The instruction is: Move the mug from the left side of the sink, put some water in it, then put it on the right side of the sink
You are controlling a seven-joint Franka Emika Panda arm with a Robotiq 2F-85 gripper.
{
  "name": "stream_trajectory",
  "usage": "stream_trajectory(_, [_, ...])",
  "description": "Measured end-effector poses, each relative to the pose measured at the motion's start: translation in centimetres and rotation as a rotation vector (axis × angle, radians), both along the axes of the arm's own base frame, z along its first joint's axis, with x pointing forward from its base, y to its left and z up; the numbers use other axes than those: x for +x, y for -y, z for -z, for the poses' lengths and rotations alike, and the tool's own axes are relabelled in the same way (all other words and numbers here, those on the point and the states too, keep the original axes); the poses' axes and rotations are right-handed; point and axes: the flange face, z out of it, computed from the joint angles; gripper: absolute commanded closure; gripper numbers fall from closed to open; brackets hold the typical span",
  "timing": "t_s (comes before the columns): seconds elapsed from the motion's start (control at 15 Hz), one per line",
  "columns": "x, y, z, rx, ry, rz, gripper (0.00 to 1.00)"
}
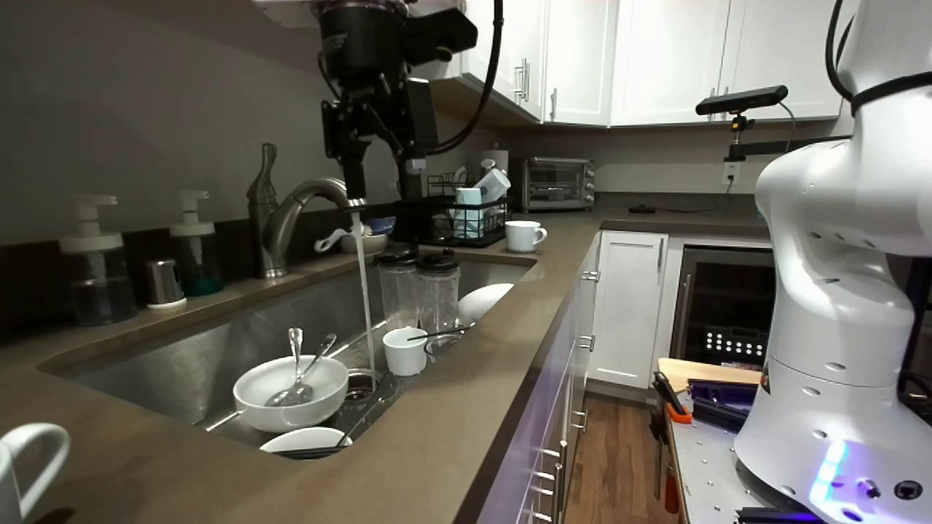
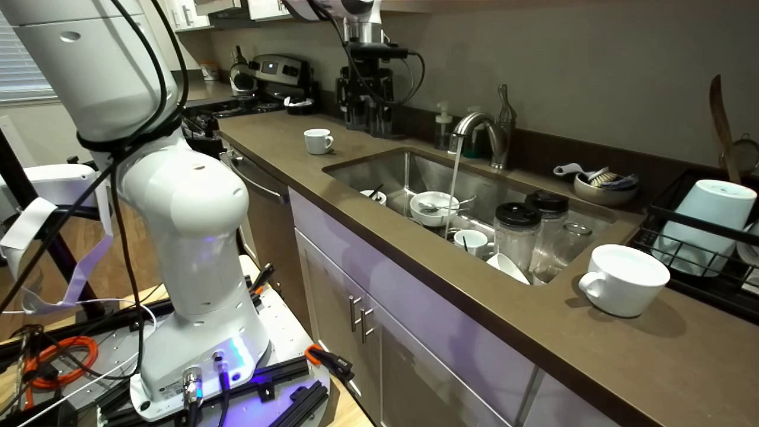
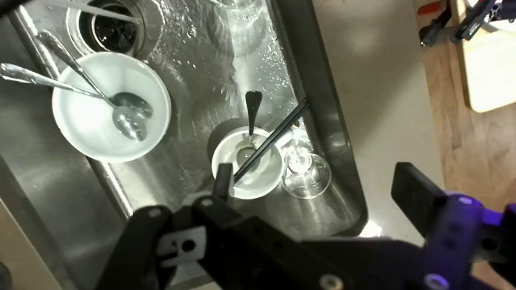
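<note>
A white mug (image 2: 317, 142) with a loop handle stands on the counter by the sink's stove-side end; its handle side shows cut off in an exterior view (image 1: 22, 458). A similar white mug stands on the counter near the dish rack, in both exterior views (image 1: 523, 237) (image 2: 628, 281). The steel sink (image 2: 379, 169) lies between them. Water runs from the arched faucet (image 1: 287, 222) (image 2: 495, 133) into it. My gripper (image 3: 318, 175) is open and empty, well above the sink's stove-side end, apart from both mugs; it shows in both exterior views (image 1: 384, 185) (image 2: 369, 124).
The sink holds a white bowl (image 3: 88, 133) with spoons, a white cup (image 3: 268, 173) with chopsticks, a clear glass (image 3: 310, 181) and lidded jars (image 2: 516, 237). Soap dispensers (image 1: 95, 269) stand behind it. A black dish rack (image 2: 682, 237) stands beyond the mug at that end.
</note>
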Motion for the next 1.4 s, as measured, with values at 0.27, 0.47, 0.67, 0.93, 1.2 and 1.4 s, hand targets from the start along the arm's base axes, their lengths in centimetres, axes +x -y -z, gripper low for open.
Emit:
stream_trajectory(0.27, [-0.5,-0.4,1.9,-0.028,0.001,-0.169,0.0])
stream_trajectory(0.47, [0.2,0.2,2.9,-0.009,0.032,-0.276,0.0])
stream_trajectory(0.67, [1.5,-0.2,3.7,0.008,0.062,-0.385,0.0])
stream_trajectory(0.93, [3.9,-2.5,5.0,0.024,0.068,-0.513,0.0])
stream_trajectory(1.2, [7.3,-5.8,6.5,0.054,0.058,-0.557,0.0])
stream_trajectory(1.4, [10.3,-7.6,8.0,0.08,0.032,-0.548,0.0])
